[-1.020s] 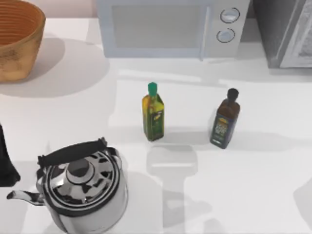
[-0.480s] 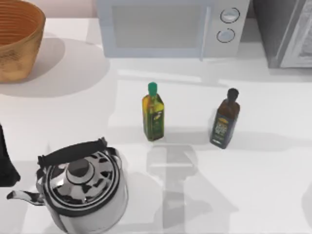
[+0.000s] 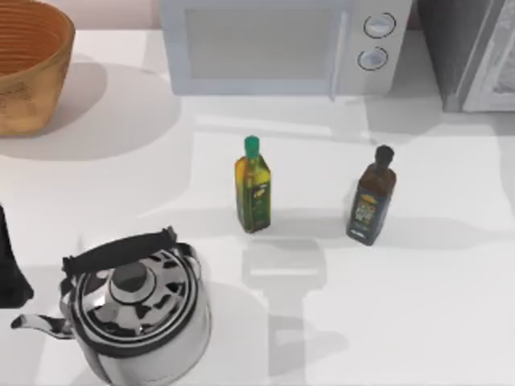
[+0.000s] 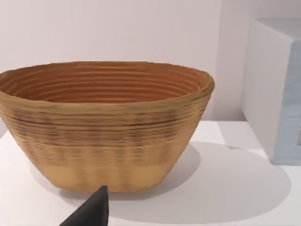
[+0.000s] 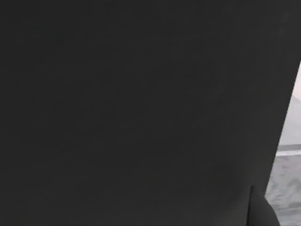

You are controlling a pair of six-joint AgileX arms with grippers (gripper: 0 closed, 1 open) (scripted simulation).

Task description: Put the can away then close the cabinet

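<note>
Closing well should mean a steady push on the dark grey cabinet point(image 3: 447, 48) at the table's far right corner, once the can is inside; where the can is, I cannot tell. The left gripper point(image 4: 91, 212) sits parked near the woven wicker basket point(image 4: 106, 127), its jaw state unclear. The right wrist view is dark, so the right arm's jaws cannot be judged. The white tabletop point(image 3: 418, 305) carries 2 bottles, a green-capped oil bottle point(image 3: 253, 186) and a dark brown bottle point(image 3: 372, 197), plus a steel kettle point(image 3: 133, 314) and a white microwave point(image 3: 282, 44).
</note>
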